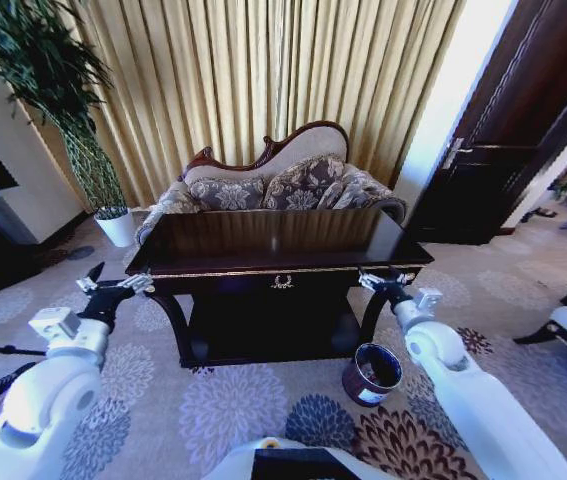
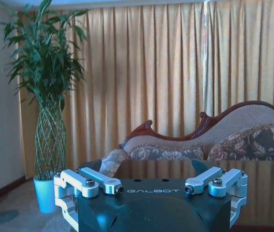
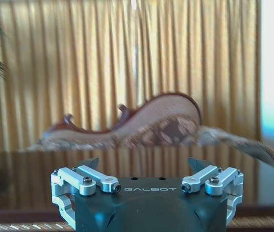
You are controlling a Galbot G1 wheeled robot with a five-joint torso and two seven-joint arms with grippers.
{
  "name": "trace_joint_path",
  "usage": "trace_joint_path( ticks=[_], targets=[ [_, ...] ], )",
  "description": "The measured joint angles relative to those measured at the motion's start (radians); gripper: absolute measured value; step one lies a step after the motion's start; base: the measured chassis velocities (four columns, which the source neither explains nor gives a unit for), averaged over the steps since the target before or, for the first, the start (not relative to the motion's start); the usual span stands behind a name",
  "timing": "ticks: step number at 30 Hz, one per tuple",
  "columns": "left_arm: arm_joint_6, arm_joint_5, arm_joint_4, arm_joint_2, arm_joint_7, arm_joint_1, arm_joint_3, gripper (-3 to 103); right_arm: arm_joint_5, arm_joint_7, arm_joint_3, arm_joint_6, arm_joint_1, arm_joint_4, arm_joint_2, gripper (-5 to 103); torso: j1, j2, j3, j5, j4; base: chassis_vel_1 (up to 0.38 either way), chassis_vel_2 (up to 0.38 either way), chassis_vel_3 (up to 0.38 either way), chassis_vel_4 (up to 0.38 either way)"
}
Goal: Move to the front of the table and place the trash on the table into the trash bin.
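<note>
A: Where is the table (image 1: pixel 263 240) sitting right now?

B: It is standing straight ahead of the robot, with the sofa (image 1: pixel 273 185) just behind it and the gold curtain (image 1: pixel 263 70) beyond that. Its glossy top is reflecting the curtain.

A: And the trash bin (image 1: pixel 371 373)?

B: It is resting on the carpet (image 1: pixel 223 400) just beside the table's right front leg, upright, its mouth facing up.

A: What are the arms doing?

B: The left gripper (image 1: pixel 91 283) is hovering off the table's left front corner, its fingers (image 2: pixel 92 165) spread apart and holding nothing. The right gripper (image 1: pixel 375 279) is hovering at the table's right front corner, its fingers (image 3: pixel 197 164) likewise apart and holding nothing.

A: Anything else near the table?

B: A potted plant (image 1: pixel 73 130) in a white pot is standing well to the table's left, by the curtain.
</note>
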Motion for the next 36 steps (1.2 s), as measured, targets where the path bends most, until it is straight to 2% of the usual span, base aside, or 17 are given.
trace_joint_path(
  ticks=[4, 7, 14, 22, 36],
  targets=[
    [0.020, 0.000, -0.015, -0.033, 0.025, 0.013, -0.021, 100, -0.005, 0.012, -0.002, -0.020, -0.019, 0.077, -0.008, 100, 0.000, 0.000, 0.000, 0.0001, 0.0001, 0.000, 0.000, 0.000, 0.000],
    [0.028, 0.000, -0.024, -0.032, 0.025, 0.015, -0.023, 100, -0.004, 0.026, -0.005, -0.037, -0.019, 0.099, -0.011, 100, 0.000, 0.000, 0.000, 0.0003, 0.0001, 0.000, 0.000, 0.000, 0.000],
    [0.056, -0.005, -0.058, 0.017, 0.018, 0.002, -0.028, 100, -0.025, 0.047, -0.016, -0.089, -0.045, 0.163, -0.008, 100, 0.000, 0.000, 0.000, 0.0002, -0.0001, 0.000, 0.000, 0.000, 0.000],
    [0.059, -0.018, -0.082, 0.029, 0.008, 0.004, -0.038, 100, -0.043, 0.047, -0.019, -0.091, -0.052, 0.137, 0.000, 100, 0.000, 0.000, 0.000, 0.0003, 0.0000, 0.000, 0.000, 0.000, 0.000],
    [0.058, -0.018, -0.096, 0.041, 0.010, 0.010, -0.038, 100, -0.048, 0.054, -0.003, -0.087, -0.093, 0.193, 0.012, 100, 0.000, 0.000, 0.000, 0.0002, 0.0000, 0.000, 0.000, 0.000, 0.000]
  ],
)
